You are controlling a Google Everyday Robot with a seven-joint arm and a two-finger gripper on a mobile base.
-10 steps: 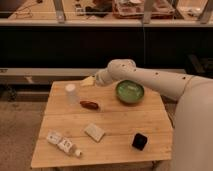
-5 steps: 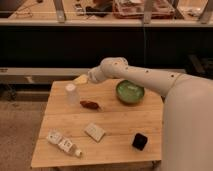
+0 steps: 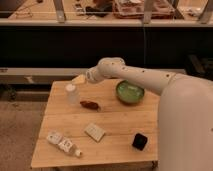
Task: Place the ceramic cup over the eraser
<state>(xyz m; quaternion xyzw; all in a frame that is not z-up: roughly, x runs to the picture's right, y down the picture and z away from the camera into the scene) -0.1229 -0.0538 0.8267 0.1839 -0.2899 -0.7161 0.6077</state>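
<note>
Wooden slatted worktop (image 3: 120,120), seen from above and in front.

- Task items: the small plain white handleless ceramic cup (image 3: 72,93) stands mouth-up near the far-left edge. The small black rounded-corner eraser block (image 3: 139,141) sits at the near-right, close to the front edge. The two are well apart, on a diagonal across the surface.
- Claw (image 3: 78,79): at the end of the white arm (image 3: 145,77), which reaches leftward over the far edge. It hangs just above and slightly right of the cup, not touching it. Fingers are spread wide and carry nothing.
- Judgement: this looks like the approach to a grasp. The claw is not yet lined up over the cup rim to drop around the walls.
- Other items: a round green bowl (image 3: 130,93) lies under the forearm. A small reddish-brown oblong thing (image 3: 90,105) is just beside the cup on its near-right. A flat white rectangular block (image 3: 94,132) is mid-front, and a clear bottle with white labels is at front-left.
- Judgement: the cup must be turned mouth-down to cover the eraser, so a side grip would serve better than a pinch from above. The brown oblong sits close enough to crowd the fingers.
- Nothing has been lifted yet. The carry across to the eraser is all ahead.
</note>
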